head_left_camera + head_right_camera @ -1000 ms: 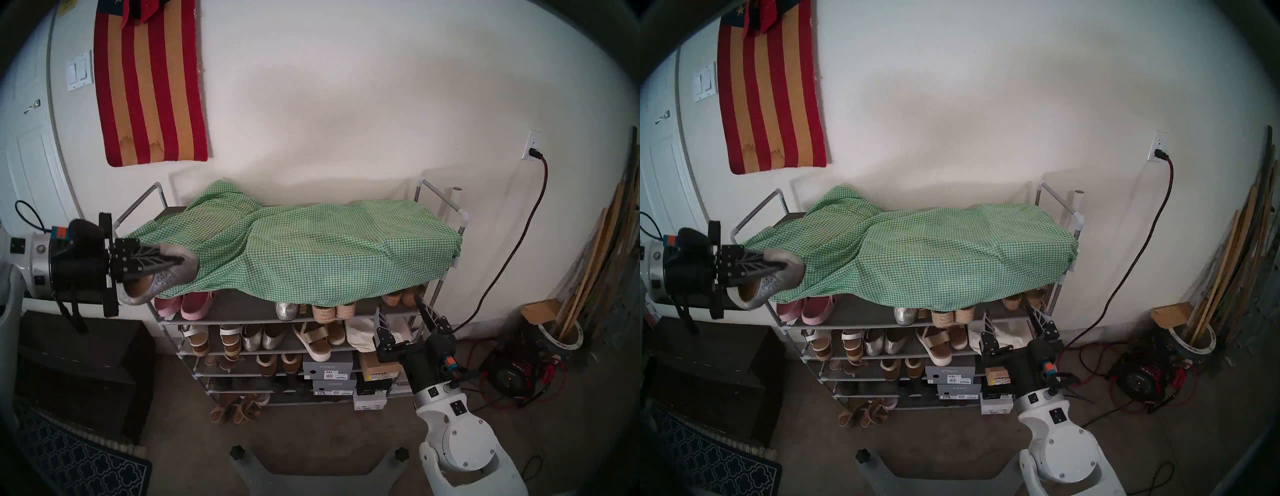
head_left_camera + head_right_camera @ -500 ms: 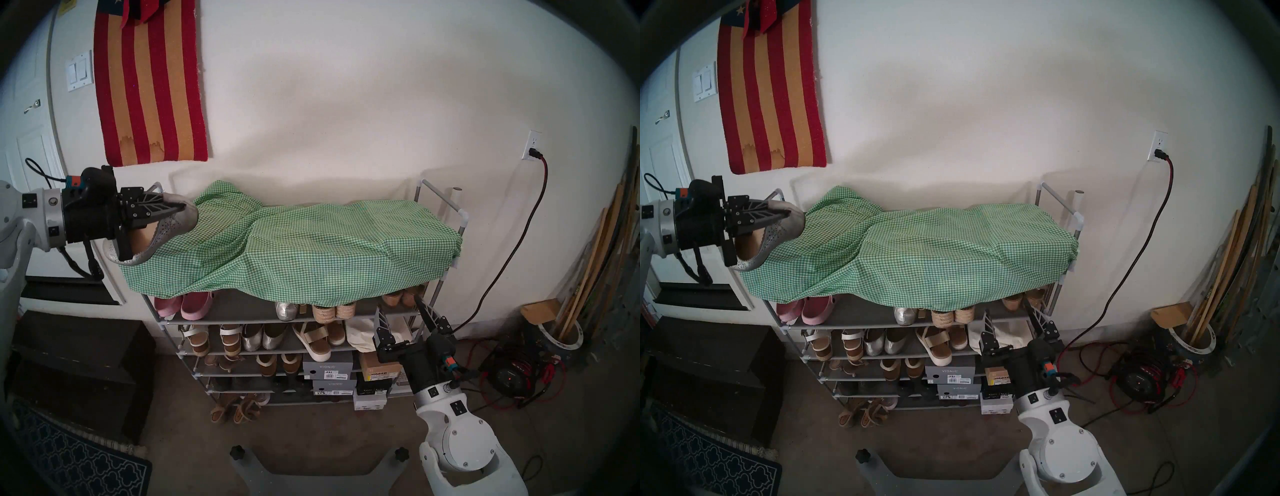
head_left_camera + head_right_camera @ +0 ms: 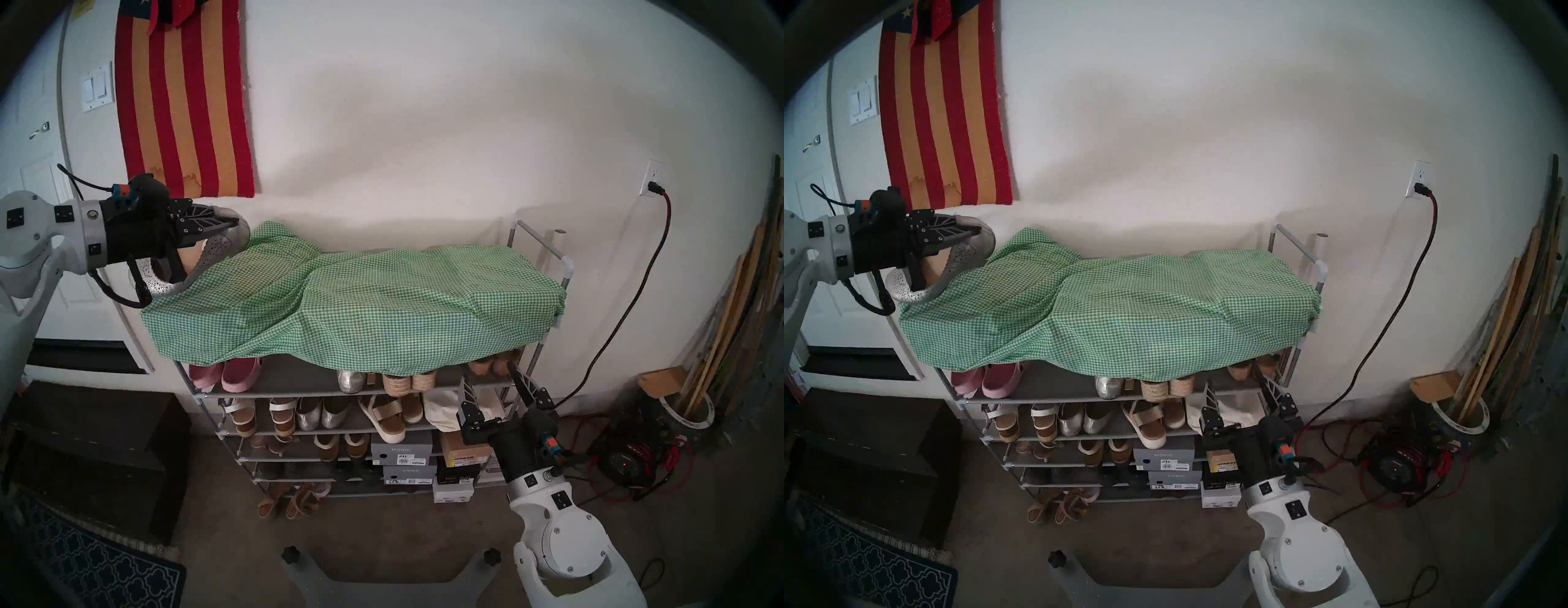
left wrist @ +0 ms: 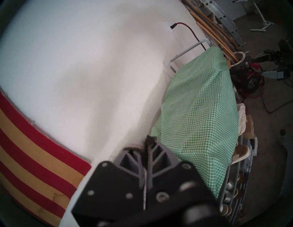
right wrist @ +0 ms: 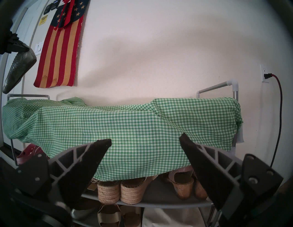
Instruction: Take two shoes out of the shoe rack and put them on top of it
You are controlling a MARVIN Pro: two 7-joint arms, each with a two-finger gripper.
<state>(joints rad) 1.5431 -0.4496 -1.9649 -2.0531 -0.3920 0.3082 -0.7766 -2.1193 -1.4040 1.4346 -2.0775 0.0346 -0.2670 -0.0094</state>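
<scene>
A silver perforated shoe (image 3: 220, 248) (image 3: 966, 254) (image 5: 19, 69) hangs tilted, toe down, in my left gripper (image 3: 235, 221) (image 3: 979, 230) (image 4: 149, 138), which is shut on its upper. It hovers over the left end of the shoe rack (image 3: 547, 248) (image 3: 1299, 248) (image 5: 217, 86), just above the left side rail. A green checked cloth (image 3: 360, 305) (image 4: 198, 103) covers the rack's top. Another silver shoe (image 3: 351, 380) stands alone on the shelf below, half hidden by the cloth's hem. My right gripper (image 3: 492, 382) (image 3: 1236, 384) (image 5: 144, 141) is open and empty before the rack's right end.
Pink slip-ons (image 3: 225, 373), espadrilles (image 3: 407, 382), plain silver flats (image 3: 316, 414), sandals and shoe boxes (image 3: 401, 454) fill the lower shelves. A striped rug (image 3: 182, 106) hangs on the wall above my left arm. A dark chest (image 3: 97, 450) stands left; a red cord (image 3: 611, 331), reel and planks are right.
My left arm has lifted the shoe from beside the rack's front left corner up and back, to above the left end of the cloth. The right arm has not moved.
</scene>
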